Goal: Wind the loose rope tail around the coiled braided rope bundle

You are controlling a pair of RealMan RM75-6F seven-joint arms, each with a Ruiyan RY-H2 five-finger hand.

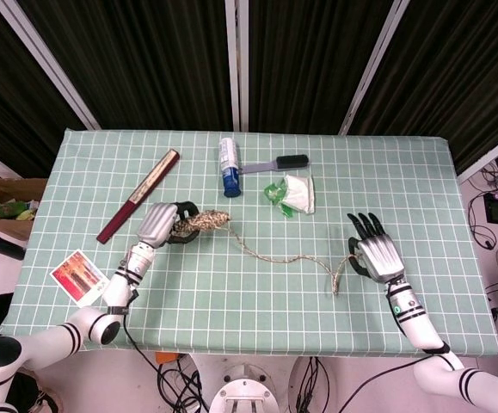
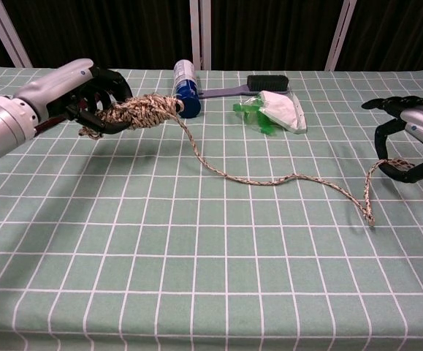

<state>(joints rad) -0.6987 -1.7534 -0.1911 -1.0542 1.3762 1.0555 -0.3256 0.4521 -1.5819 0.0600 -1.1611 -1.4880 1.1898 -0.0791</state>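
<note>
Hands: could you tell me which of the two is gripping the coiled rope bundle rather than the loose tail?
The left hand grips the coiled rope bundle, held off the table. The right hand holds only the loose rope tail near its end.

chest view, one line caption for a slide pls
Left hand holds the coiled rope bundle while right hand pinches the loose rope tail.

Taking the can (image 1: 228,164) as landmark: brush (image 1: 278,163) just right, bag (image 1: 294,193) right and nearer, fan (image 1: 138,195) left, bundle (image 1: 199,224) in front-left, card (image 1: 78,277) far front-left.
</note>
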